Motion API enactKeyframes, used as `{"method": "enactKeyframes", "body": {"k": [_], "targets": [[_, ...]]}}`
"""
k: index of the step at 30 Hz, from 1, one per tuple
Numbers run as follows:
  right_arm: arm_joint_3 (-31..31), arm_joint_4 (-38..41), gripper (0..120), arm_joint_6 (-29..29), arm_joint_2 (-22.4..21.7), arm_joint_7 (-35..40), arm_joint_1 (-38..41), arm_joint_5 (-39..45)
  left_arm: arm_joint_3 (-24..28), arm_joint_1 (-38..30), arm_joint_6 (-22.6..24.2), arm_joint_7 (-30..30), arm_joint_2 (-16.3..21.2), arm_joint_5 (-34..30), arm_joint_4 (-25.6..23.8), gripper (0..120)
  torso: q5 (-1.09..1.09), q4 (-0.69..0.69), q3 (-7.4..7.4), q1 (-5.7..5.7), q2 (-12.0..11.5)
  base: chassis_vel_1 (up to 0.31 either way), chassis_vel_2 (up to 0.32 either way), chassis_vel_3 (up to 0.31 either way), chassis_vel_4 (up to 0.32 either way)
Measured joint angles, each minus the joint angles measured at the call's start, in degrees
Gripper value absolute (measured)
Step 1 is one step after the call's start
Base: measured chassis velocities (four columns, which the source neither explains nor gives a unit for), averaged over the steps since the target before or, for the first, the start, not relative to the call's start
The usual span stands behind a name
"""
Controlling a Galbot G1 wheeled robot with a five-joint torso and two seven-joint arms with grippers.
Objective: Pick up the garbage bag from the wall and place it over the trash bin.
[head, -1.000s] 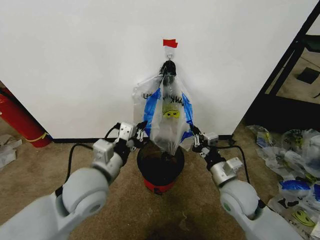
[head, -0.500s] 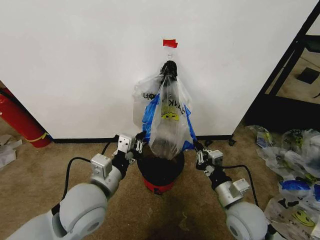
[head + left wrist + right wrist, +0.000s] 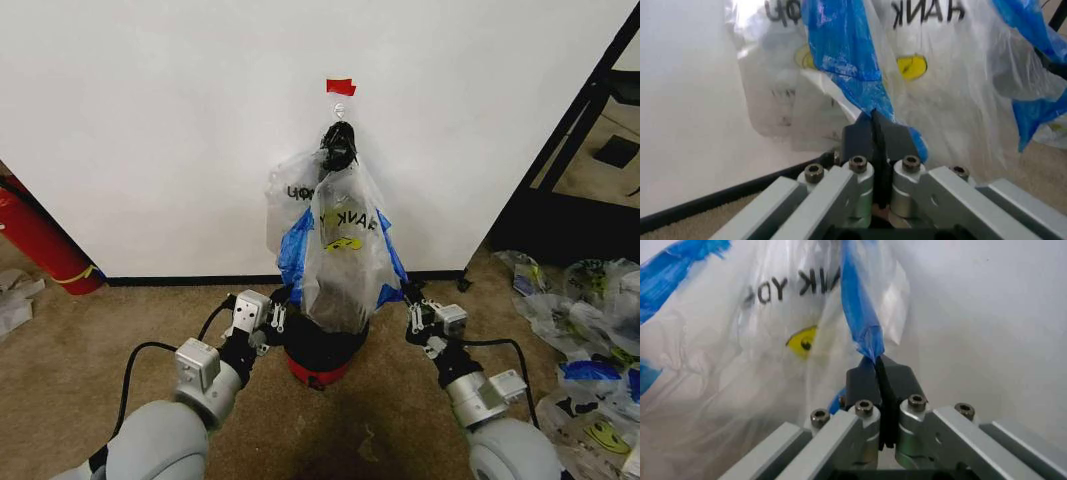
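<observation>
Left pincer point(image 3: 873, 116), right pincer point(image 3: 877, 360) clamp garbage bag point(image 3: 343, 262) blue side edges

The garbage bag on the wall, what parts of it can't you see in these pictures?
- Head view: the garbage bag covers the mouth of the trash bin, so whether its bottom sits inside is hidden.
- Head view: the hook shows above the bunched handles.
- Wrist views: the left hand and right hand pinch blue edges; the bag's top is cut off.

two grippers point(image 3: 283, 302) point(image 3: 408, 297), one trash bin point(image 3: 322, 358)
</observation>
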Motion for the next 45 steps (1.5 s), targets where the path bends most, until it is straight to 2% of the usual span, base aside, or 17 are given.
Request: {"method": "enactKeyframes", "body": {"k": [9,12,15,21,32,38,45], "targets": [[1.7,2.9,0,1.0,0.5,0.0,-3.1,-0.7,-0.8,1.7,-0.3,0.1,-0.8,1.2,-1.4,0,0.0,0.0,0.0,0.0,0.0,0.0,0.0,0.0,0.0],[3.0,5.0,0,0.4,0.6,0.9,-2.2,0.8,-0.9,0.5,-0.4,0.1,-0.7,1.1,-1.4,0,0.0,0.02,0.0,0.0,0.0,0.0,0.0,0.0,0.0],[4.4,6.7,0,-0.2,1.2,1.6,-1.5,2.5,-0.3,-1.9,-0.4,0.4,-0.5,0.2,-1.4,0,-0.01,-0.03,0.0,0.01,0.0,0.0,0.0,0.0,0.0],[4.7,7.1,0,-1.6,1.6,2.3,3.9,6.4,0.0,-4.2,-1.0,1.1,-0.7,-0.4,-1.4,0,-0.01,0.03,0.01,0.01,0.0,0.0,0.0,0.0,0.0],[4.5,7.7,0,-5.2,1.6,3.1,11.1,14.3,0.1,-7.7,-1.5,1.5,-1.1,-1.7,-0.9,0,-0.01,0.01,0.01,0.01,0.0,0.0,0.0,0.0,0.0],[2.6,8.3,0,-6.7,2.2,2.9,15.6,21.1,-2.6,-9.7,-1.4,1.5,1.1,-3.4,-1.3,0,-0.01,0.0,0.01,0.01,0.0,0.0,0.0,0.0,0.0],[-0.6,4.5,0,-6.9,2.6,0.8,21.8,24.7,-5.8,-10.2,-1.4,1.0,0.8,-5.2,-1.0,0,0.0,0.01,0.01,0.01,0.0,0.0,0.0,0.0,0.0]]}}
